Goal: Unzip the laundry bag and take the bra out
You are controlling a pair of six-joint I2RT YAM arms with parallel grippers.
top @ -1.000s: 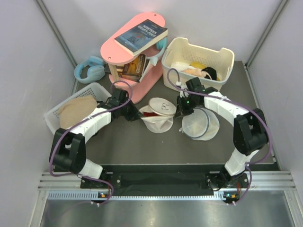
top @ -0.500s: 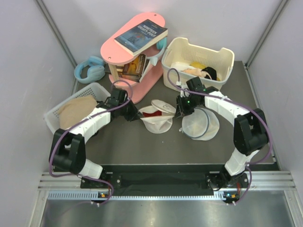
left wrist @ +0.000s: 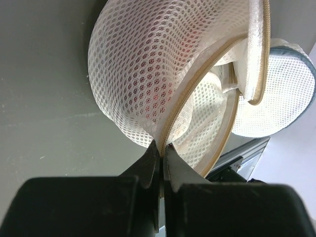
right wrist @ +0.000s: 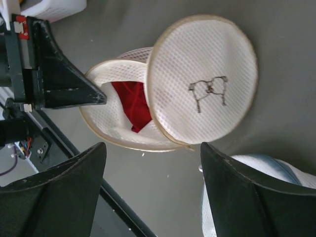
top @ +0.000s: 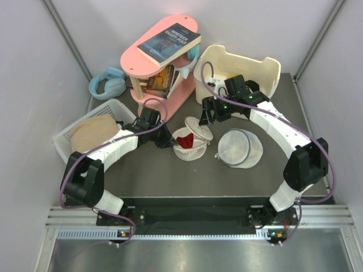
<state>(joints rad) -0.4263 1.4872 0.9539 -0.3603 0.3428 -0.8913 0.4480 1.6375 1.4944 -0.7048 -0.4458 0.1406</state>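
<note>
A dark grey table between pale walls is filling the top view I am watching remotely. The laundry bag is sitting near the middle of it with its zip undone. Its round lid, which bears the small black bra drawing, is standing tilted up and away from the bowl half. The bra, a dark red bundle, is lying inside the opened bowl, partly hidden by the lid. The left gripper is reaching in from the left, its jaws pressed together on the zip-edged rim of the laundry bag. The right gripper is hovering above the lid with its jaws spread wide, and I am seeing nothing between them. A plain white mesh bag is resting just beside the laundry bag on the right. Further back, a pink shelf is carrying a book, and a white basket is standing to its right. Blue headphones and a second basket holding beige cloth are lying at the left.
</note>
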